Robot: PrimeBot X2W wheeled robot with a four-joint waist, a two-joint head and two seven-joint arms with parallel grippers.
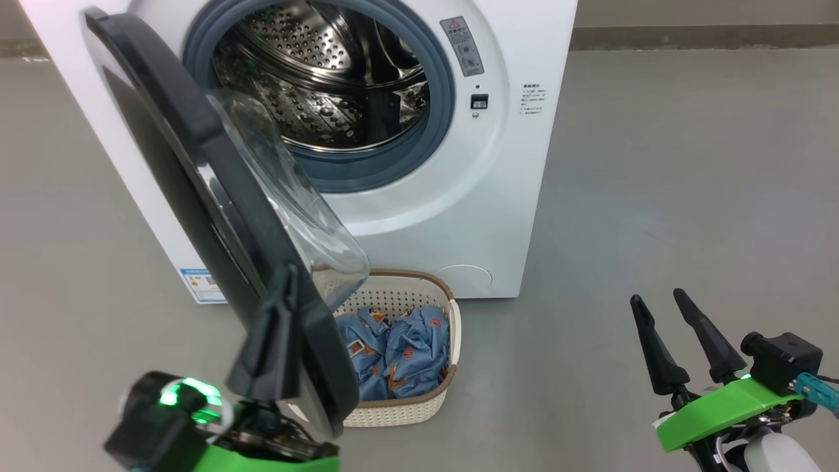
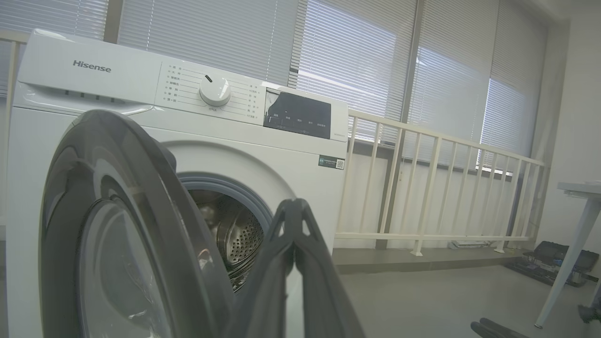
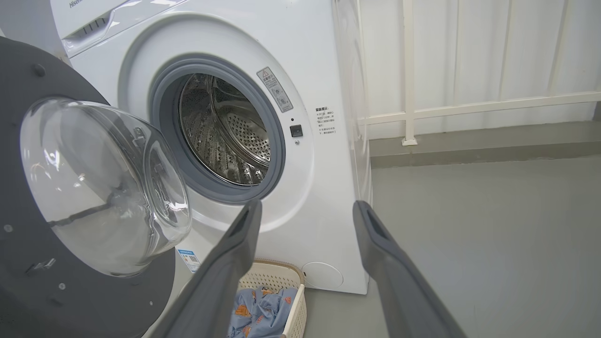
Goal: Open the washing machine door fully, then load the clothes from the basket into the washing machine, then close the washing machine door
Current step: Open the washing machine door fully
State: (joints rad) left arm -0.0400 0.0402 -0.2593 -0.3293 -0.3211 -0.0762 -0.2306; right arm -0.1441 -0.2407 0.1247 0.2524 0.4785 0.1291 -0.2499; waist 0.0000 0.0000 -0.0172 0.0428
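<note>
The washing machine door [image 1: 157, 157] stands swung out on its left hinge, leaving the steel drum [image 1: 328, 85] and the grey-blue gasket [image 1: 370, 174] of the washing machine [image 1: 524, 164] uncovered. From the head view the left tool [image 1: 287, 282] sits at the door's lower outer edge, its two fingers clenched tight together with nothing between them. I cannot tell whether they touch the rim or only stand just beside it. The left wrist view looks up past those pressed fingers, with the door's rim to their left, and adds what the others lack: the white dial [image 2: 214, 90] on the control panel and window blinds [image 2: 347, 61] behind the machine.

The basket [image 1: 393, 298] rests on the floor [image 1: 655, 196] right against the machine's front, partly under the door's lower edge, with the blue clothes [image 1: 400, 354] piled inside it. The right wrist view gives the door's inner face, the clear glass bowl [image 3: 103, 188] bulging toward the drum, and a corner of the basket below. The right tool [image 1: 657, 298] hangs released and empty over bare floor, well apart from the basket.
</note>
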